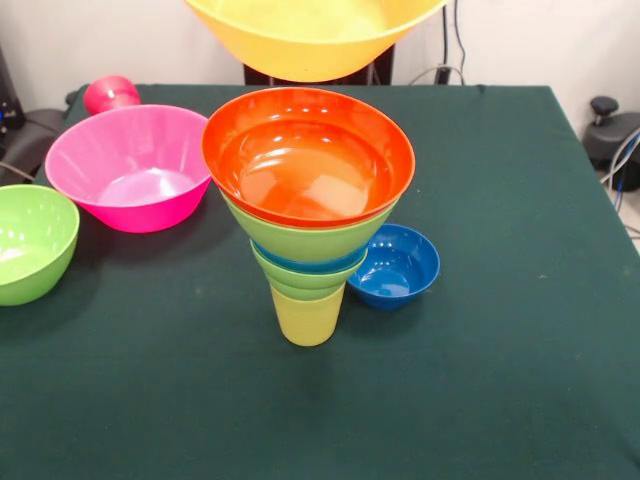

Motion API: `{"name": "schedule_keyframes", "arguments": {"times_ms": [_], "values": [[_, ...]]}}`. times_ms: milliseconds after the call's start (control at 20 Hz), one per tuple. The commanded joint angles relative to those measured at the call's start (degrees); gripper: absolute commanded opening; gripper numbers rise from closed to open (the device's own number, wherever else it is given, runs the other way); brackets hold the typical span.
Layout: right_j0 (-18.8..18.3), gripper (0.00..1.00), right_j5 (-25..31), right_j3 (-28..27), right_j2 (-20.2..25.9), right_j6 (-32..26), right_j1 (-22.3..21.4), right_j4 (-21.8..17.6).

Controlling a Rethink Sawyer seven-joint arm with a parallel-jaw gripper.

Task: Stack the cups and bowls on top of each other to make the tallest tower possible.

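The tower stands mid-table on a pale yellow cup. Above the cup sit a small lime green bowl, a thin blue rim, a larger lime green bowl and an orange-red bowl on top. A large yellow-orange bowl hangs in the air just above the tower, cut off by the picture's top edge. What holds it is out of view. A dark blue bowl sits on the table right of the tower. A pink bowl and a lime green bowl sit at the left. A red cup stands behind the pink bowl.
The table has a dark green cloth, with its far edge at the top and its right edge slanting down the right side. The black pedestal shows behind the hanging bowl. Cables and dark equipment lie beyond the right edge.
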Motion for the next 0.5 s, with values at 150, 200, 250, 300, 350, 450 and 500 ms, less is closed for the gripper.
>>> {"name": "schedule_keyframes", "arguments": {"times_ms": [150,200,250,300,350,450,500], "values": [[1.41,0.00,1.76,1.18,1.66,-12.68,4.38,-2.28],[1.44,0.00,1.62,1.15,1.65,-12.59,4.45,-2.36],[1.44,0.00,1.31,1.25,1.71,-12.47,4.45,-2.37],[1.43,0.00,1.08,1.28,1.77,-12.41,4.49,-2.39],[1.37,0.00,0.91,1.25,1.78,-12.35,4.58,-2.41],[1.28,0.00,0.73,1.04,1.90,-12.35,4.85,-2.36],[1.23,0.00,0.60,1.05,1.99,-12.35,4.88,-2.32]]}}
